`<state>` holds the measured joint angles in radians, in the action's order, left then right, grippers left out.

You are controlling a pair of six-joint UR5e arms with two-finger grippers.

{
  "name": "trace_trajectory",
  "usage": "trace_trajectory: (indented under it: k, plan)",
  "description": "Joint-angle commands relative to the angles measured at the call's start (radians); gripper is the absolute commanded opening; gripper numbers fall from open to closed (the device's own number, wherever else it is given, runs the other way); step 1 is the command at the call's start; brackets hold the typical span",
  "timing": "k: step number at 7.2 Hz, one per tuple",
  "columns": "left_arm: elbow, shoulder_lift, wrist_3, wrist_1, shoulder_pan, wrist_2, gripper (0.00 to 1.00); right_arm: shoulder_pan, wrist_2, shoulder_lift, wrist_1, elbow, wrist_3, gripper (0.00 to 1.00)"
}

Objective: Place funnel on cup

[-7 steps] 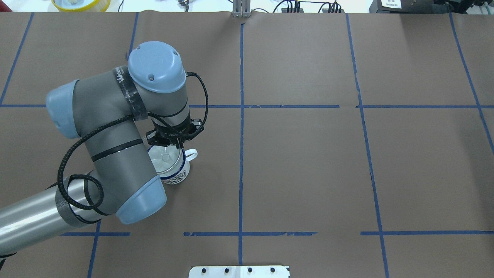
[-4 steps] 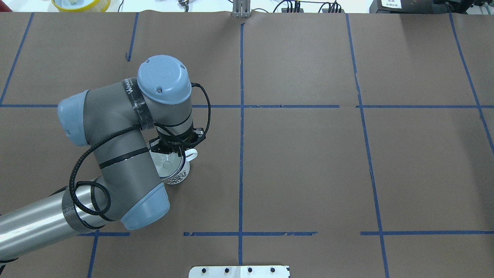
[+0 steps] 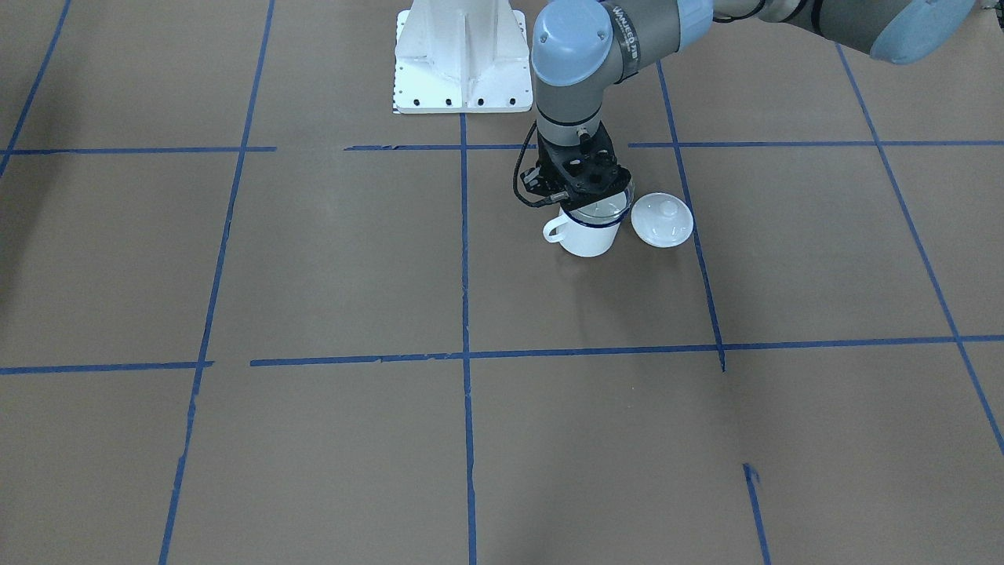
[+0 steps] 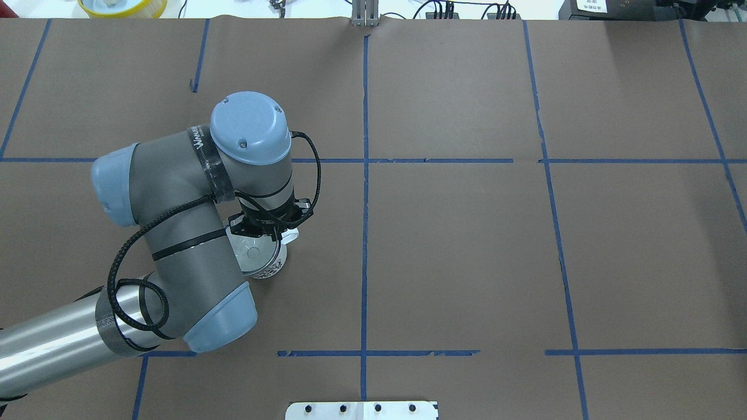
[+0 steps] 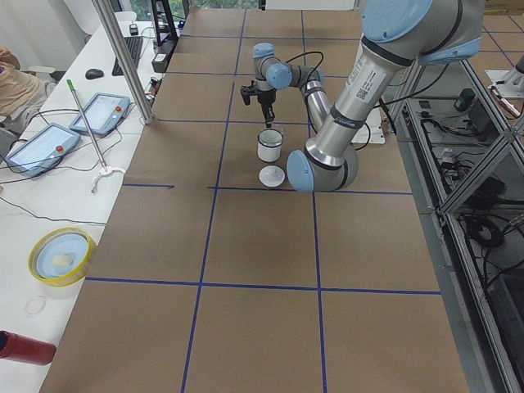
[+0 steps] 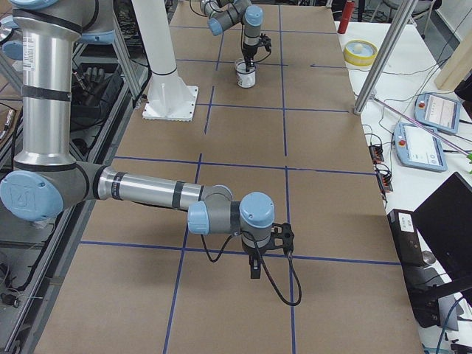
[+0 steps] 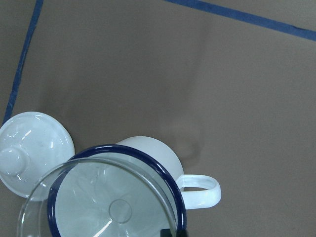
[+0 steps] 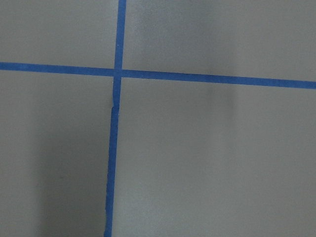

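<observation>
Over on the robot's left half of the table (image 3: pixel 314 259), you have the cup (image 3: pixel 588 235) standing upright on the brown paper, its loop handle turned toward the table's middle. Directly above it hangs the left gripper (image 3: pixel 582 198), pointing straight down, its jaws pinched on the far edge of the funnel (image 3: pixel 602 207). From the left wrist camera you see the funnel (image 7: pixel 98 197) with its clear cone spread across the blue-rimmed mouth of the cup (image 7: pixel 148 145), sitting a little off-centre, so one arc of its rim overhangs the mug's. One dark fingertip (image 7: pixel 178 233) shows at the bottom edge, right against that clear rim. Whether the cone rests on the mug or is just above it, you cannot tell.

Just beside the cup, on the side away from the handle, lies a small white knobbed lid (image 3: pixel 662 220), close but not touching.

Far off at the near right of the table, the right gripper (image 6: pixel 254 274) hangs low over the blue tape lines (image 8: pixel 118 74). You cannot tell how its jaws stand.
</observation>
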<state>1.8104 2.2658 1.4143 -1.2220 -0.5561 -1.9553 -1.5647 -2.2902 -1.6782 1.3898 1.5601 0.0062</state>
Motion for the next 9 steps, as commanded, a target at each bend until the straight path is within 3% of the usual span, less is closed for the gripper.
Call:
trace_trajectory:
  k: [1, 2, 4, 5, 7, 9]
  plan:
    - [-0.002, -0.002, 0.0, -0.025, 0.001, -0.001, 0.49, 0.0, 0.0, 0.0, 0.0, 0.001, 0.0, 1.0]
    - [0.0, -0.008, 0.006, -0.025, 0.001, 0.001, 0.99, 0.0, 0.0, 0.0, 0.0, 0.0, 0.0, 1.0]
    - [0.03, -0.043, -0.021, -0.056, -0.017, 0.002, 1.0, 0.0, 0.0, 0.0, 0.0, 0.0, 0.0, 1.0]
    - [0.091, -0.093, -0.111, -0.106, -0.066, -0.001, 1.0, 0.0, 0.0, 0.0, 0.0, 0.0, 0.0, 1.0]
    - [0.188, -0.33, -0.403, -0.379, -0.215, -0.014, 1.0, 0.0, 0.0, 0.0, 0.0, 0.0, 0.0, 1.0]
    - [0.181, -0.513, -0.768, -0.506, -0.406, -0.168, 1.0, 0.0, 0.0, 0.0, 0.0, 0.0, 0.0, 1.0]
